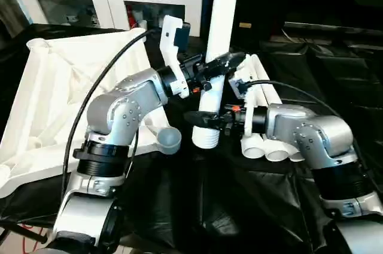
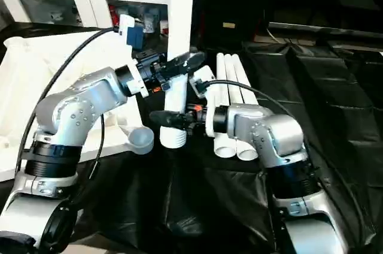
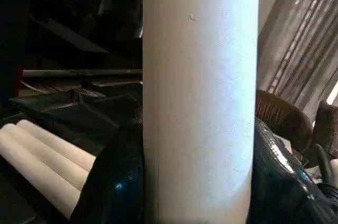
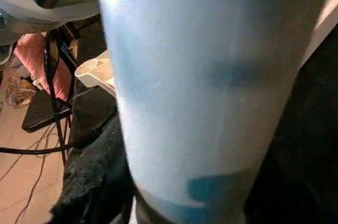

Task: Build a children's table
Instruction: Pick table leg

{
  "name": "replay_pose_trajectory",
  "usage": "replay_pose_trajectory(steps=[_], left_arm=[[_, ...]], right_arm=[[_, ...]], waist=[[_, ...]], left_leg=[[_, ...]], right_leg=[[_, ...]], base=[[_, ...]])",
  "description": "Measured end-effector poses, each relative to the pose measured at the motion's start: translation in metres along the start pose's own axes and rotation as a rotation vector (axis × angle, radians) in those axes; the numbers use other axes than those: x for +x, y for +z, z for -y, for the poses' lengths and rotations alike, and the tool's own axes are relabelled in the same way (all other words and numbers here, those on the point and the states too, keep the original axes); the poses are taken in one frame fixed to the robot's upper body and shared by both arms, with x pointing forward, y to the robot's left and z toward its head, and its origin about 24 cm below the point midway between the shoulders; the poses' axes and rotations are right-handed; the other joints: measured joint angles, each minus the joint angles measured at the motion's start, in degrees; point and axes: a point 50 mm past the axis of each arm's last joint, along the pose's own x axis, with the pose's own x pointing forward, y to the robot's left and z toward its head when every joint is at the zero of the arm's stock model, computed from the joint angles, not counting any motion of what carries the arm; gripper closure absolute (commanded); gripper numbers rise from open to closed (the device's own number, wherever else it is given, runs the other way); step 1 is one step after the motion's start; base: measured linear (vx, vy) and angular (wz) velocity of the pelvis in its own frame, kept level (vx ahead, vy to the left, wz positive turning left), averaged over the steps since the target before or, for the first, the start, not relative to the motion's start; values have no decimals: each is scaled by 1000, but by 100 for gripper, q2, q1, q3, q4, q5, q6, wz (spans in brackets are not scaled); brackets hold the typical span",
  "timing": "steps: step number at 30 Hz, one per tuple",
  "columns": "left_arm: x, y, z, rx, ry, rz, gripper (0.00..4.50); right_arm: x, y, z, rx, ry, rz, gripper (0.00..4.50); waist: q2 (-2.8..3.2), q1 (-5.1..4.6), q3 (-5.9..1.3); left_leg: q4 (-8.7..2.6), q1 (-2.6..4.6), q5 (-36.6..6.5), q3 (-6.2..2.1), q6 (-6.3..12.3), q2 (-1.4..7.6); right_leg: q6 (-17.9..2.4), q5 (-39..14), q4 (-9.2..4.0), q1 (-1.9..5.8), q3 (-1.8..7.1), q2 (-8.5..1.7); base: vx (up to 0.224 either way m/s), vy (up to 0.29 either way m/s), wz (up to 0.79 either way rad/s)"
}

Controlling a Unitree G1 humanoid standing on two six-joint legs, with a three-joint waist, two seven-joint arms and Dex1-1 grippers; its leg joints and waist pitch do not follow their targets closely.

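Left gripper (image 1: pixel 206 69) clamps the upright leg (image 1: pixel 218 38) high, right gripper (image 1: pixel 206 119) clasps it near the threaded end, socket (image 1: pixel 169 139) just left.

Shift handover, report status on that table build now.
Left gripper shut on upright leg; right gripper at its lower end, grip unclear. Tabletop upside down at left, three spare legs lying right. Nothing blocking.

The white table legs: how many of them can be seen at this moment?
4. One leg stands upright between the two grippers, with the left gripper higher on it and the right gripper near its threaded end. Three legs lie side by side on the black cover, beside the right arm.
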Motion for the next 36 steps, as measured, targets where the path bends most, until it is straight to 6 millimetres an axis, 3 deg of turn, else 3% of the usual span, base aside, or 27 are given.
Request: replay_pose_trajectory(steps=[11,14,20,25,30,36], left_arm=[[-1,0,-1,3,3,-3,264],[-2,1,-2,2,13,4,194],[-5,13,0,-24,8,118,149],[-19,15,1,-56,23,278,148],[-41,23,-13,-28,184,367,148],[-81,23,-29,160,429,293,148]], right_arm=[[2,0,-1,-1,-1,3,255],[3,0,-1,-2,-7,10,255],[5,-1,1,18,-40,45,257],[4,-3,3,65,-79,111,257],[-3,-6,2,82,-153,171,257],[-23,9,7,6,-353,256,257]], waist=[[0,0,0],[0,0,0],[2,2,0],[9,-3,-3],[59,-2,0],[109,-23,0]], left_leg=[[0,0,0,0,0,0],[0,0,0,0,0,0],[0,-1,0,0,0,0],[0,0,-1,-1,0,0],[0,1,0,-2,-2,0],[-5,4,1,-2,-4,0]], right_leg=[[0,0,0,0,0,0],[0,0,0,0,0,0],[0,0,-1,0,-1,0],[0,0,-1,0,-1,0],[2,2,0,1,-1,0],[5,1,-2,0,-1,2]], base=[[0,0,0],[0,0,0],[0,0,0],[0,0,0],[0,0,0],[0,0,0]])
